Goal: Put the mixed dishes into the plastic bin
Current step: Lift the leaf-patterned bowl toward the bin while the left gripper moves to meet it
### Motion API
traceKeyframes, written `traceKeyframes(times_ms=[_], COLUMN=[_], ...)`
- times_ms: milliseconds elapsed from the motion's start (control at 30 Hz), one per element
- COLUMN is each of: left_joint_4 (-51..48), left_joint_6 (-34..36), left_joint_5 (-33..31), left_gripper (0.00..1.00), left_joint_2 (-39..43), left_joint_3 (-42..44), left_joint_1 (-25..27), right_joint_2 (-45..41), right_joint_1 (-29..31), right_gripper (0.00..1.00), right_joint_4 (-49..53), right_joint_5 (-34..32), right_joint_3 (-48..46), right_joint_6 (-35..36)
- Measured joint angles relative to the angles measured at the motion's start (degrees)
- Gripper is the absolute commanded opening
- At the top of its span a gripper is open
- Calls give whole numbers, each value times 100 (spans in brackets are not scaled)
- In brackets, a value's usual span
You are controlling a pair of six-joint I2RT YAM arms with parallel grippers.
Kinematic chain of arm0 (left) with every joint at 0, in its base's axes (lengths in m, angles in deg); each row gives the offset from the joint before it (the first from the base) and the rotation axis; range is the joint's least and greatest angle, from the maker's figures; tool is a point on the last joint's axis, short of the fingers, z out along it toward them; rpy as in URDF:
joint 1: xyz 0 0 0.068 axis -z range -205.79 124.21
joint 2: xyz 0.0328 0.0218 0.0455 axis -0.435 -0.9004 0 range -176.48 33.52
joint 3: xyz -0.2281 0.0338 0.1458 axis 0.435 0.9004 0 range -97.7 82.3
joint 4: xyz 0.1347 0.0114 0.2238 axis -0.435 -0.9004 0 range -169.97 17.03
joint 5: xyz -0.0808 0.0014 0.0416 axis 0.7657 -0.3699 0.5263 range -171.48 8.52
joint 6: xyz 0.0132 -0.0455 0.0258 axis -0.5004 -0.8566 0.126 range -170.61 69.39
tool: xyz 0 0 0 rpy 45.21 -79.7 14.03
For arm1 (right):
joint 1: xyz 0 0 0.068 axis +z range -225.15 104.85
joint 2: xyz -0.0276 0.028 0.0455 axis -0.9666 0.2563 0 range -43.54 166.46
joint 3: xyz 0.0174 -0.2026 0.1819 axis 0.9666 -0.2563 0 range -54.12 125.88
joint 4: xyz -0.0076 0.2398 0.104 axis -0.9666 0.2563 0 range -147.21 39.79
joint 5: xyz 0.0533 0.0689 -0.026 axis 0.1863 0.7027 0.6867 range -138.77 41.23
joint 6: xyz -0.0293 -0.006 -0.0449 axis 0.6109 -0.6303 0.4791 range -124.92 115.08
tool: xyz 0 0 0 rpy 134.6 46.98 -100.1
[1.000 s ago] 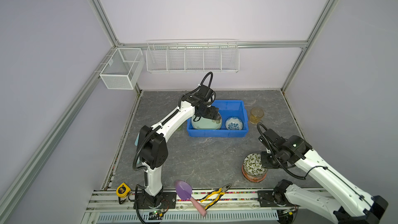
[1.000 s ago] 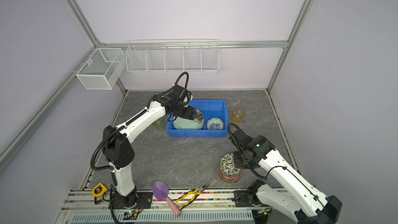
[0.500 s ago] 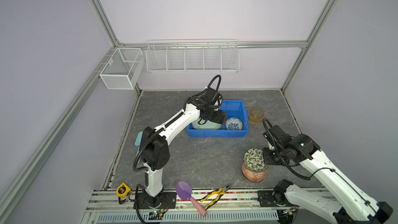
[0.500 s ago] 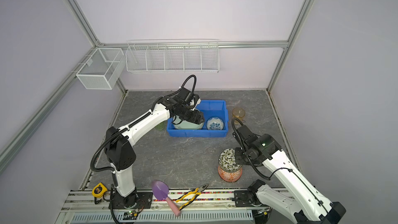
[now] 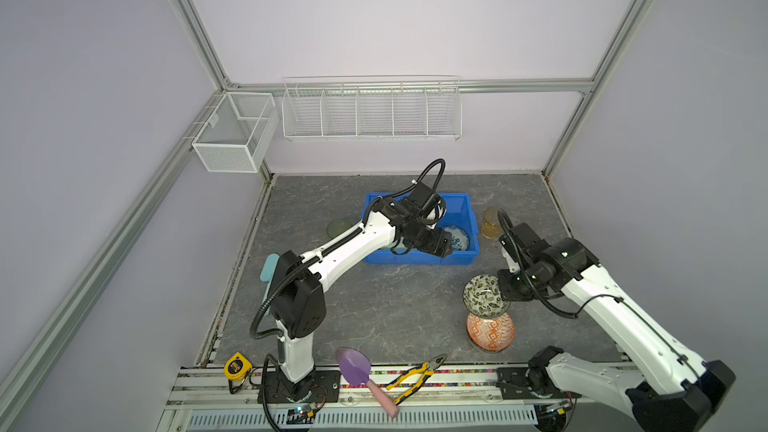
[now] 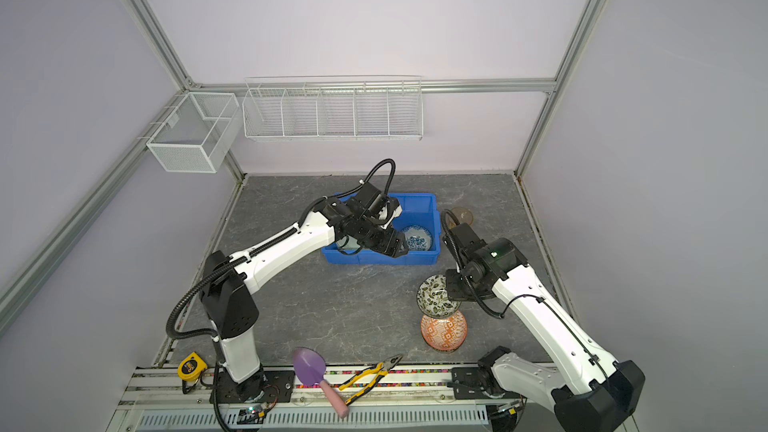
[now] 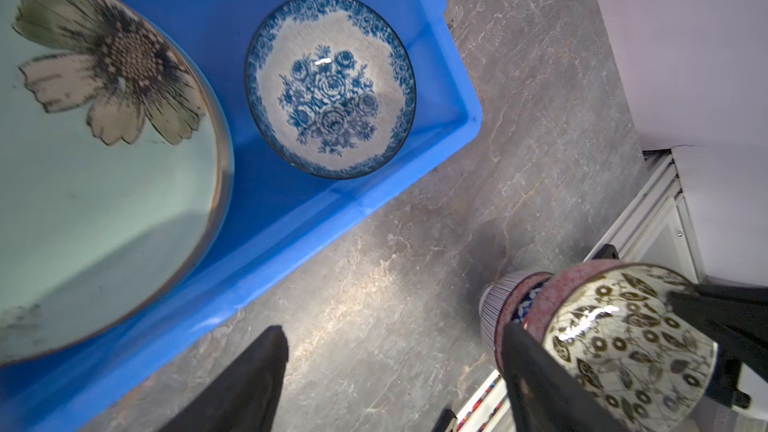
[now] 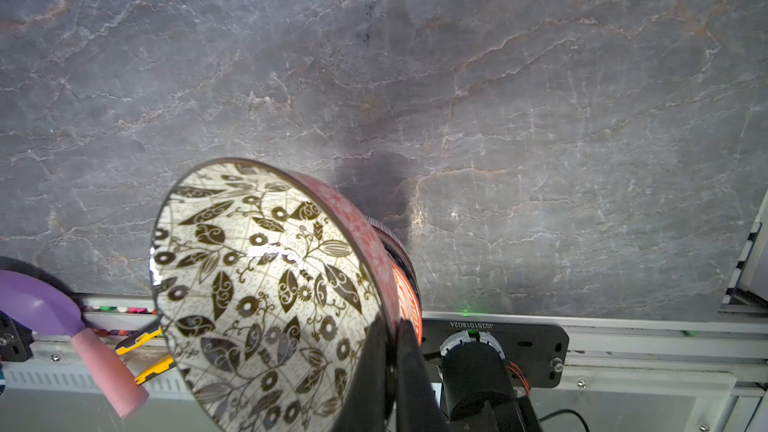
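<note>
The blue plastic bin (image 5: 419,258) holds a pale green flower plate (image 7: 104,160) and a blue floral bowl (image 5: 456,238) (image 7: 330,85). My left gripper (image 5: 444,245) (image 7: 390,328) hangs open and empty over the bin's front right edge. My right gripper (image 5: 505,292) (image 8: 390,326) is shut on the rim of the leaf bowl (image 5: 484,296) (image 8: 257,284), which is tilted and lifted above an orange patterned bowl (image 5: 490,331). An amber tumbler (image 5: 491,222) stands right of the bin. A green tumbler (image 5: 338,226) stands left of it.
A purple trowel (image 5: 353,363), yellow-handled pliers (image 5: 415,376) and a yellow tape measure (image 5: 237,365) lie along the front rail. A teal trowel (image 5: 269,268) lies behind the left arm. White wire baskets (image 5: 370,112) hang on the back wall.
My left gripper has moved right across the bin, away from the flower plate. My right gripper has lifted the leaf bowl off the orange bowl and carried it back a little.
</note>
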Motion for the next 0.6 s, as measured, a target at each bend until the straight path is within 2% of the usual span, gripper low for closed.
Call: traceKeyframes(times_ms=[333, 600], left_joint_4=[271, 356], left_joint_6=[-750, -1075], left_joint_5=[380, 472], left_gripper=[79, 67], left_joint_2=[435, 404], left_joint_3=[533, 599], left_joint_1=[398, 518], right_joint_2=[634, 721], right_joint_1=[0, 0], right_gripper=[6, 6], right_joint_4=[-376, -487], right_joint_5=[227, 304], right_joint_3=[422, 586], right_joint_6=[289, 382])
